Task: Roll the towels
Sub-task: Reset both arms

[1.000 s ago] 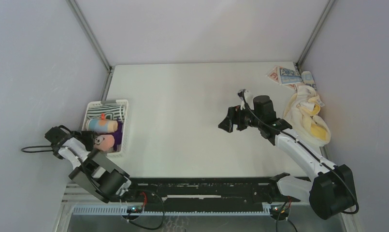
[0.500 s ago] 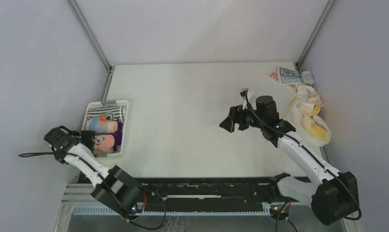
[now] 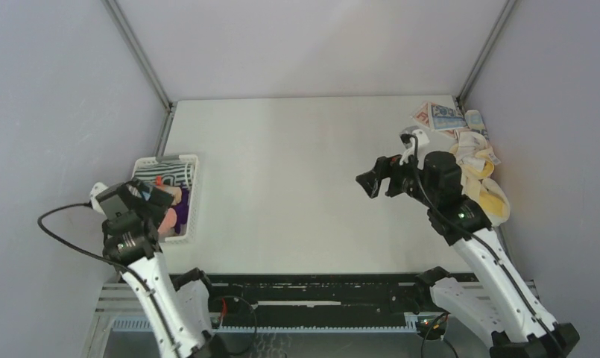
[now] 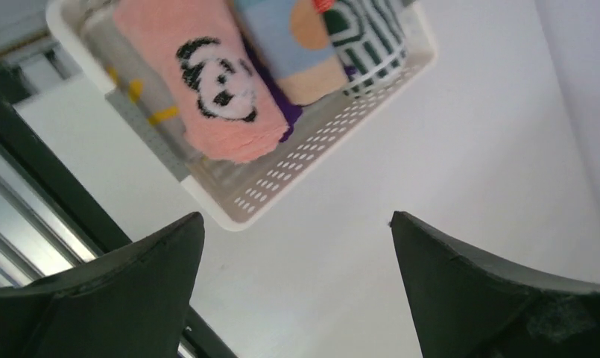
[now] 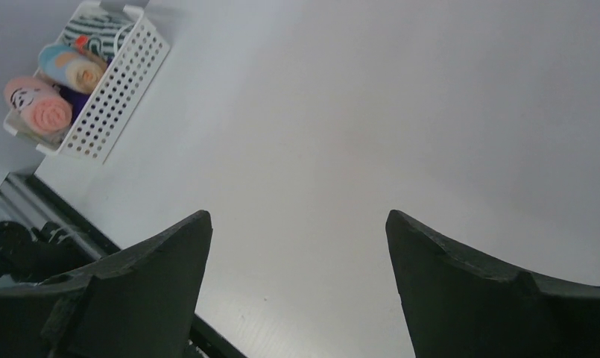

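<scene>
While the rolled pink panda towel [image 4: 211, 86] lay in the white basket [image 4: 282, 190], the left gripper [image 4: 295, 224] hovered near it, jaws spread and empty. That roll looked finished. Next the right gripper [image 5: 297, 218], likewise spread and empty, probably needed to fetch the crumpled cream-yellow towel [image 3: 481, 183] at the table's [image 3: 282, 149] right edge.

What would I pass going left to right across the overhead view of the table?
White basket holding rolled towels → right gripper → blue-printed towel → cream-yellow towel.
</scene>
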Controlling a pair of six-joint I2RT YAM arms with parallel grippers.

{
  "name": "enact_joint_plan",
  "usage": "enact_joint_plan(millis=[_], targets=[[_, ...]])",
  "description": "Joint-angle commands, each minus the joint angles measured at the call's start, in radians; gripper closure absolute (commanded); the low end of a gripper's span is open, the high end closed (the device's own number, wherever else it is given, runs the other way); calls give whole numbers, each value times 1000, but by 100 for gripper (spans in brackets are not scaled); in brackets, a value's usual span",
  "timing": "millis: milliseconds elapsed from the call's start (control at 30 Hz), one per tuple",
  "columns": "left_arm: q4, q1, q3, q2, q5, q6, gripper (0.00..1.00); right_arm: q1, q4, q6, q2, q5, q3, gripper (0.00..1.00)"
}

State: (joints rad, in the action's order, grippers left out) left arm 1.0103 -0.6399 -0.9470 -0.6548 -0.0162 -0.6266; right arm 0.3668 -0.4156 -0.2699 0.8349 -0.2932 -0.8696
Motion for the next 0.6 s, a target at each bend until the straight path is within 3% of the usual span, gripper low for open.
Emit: enact_joint_plan(millis=[0, 100, 167, 567], targets=[[19, 372, -157, 91, 361, 151, 0, -8, -115, 47, -99, 161, -80, 3], [-3, 597, -163, 182, 463, 220, 0, -9, -158, 60, -178, 273, -94, 0], [-21, 680, -149, 264, 474, 256, 0, -10, -180, 64, -236, 345, -92, 0], [-93, 697, 36, 625, 378, 162, 0, -9, -226, 118, -504, 598, 39, 0]])
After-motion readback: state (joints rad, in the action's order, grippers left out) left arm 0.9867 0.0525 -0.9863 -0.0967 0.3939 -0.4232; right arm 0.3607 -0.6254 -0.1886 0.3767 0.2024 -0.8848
